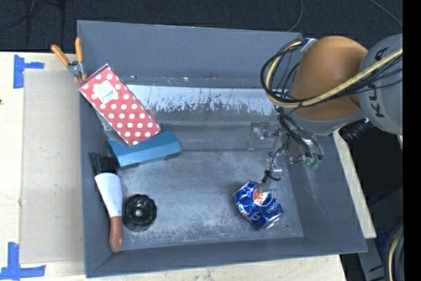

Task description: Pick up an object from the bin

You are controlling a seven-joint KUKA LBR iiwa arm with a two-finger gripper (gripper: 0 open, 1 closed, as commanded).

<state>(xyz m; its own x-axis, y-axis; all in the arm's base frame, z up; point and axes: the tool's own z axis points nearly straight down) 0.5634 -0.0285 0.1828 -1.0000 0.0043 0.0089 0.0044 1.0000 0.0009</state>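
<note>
- The gripper (pixel 271 171) is seen low inside the bin (pixel 197 43), near the right wall, beneath the arm's orange cover (pixel 329 79).
- Whether the gripper is open or closed cannot be told; its tip is too small and dark to be made out.
- A crushed blue can (pixel 258 205) is found just below the gripper in the view, lying on the bin floor; contact between them cannot be judged.
- Well apart from the gripper, toward the view's left, a red box with white dots (pixel 118 105) is leaned over a blue block (pixel 146 149).
- Lower on that side, a white brush (pixel 110 201) and a black round cap (pixel 139 211) are laid side by side.
</note>
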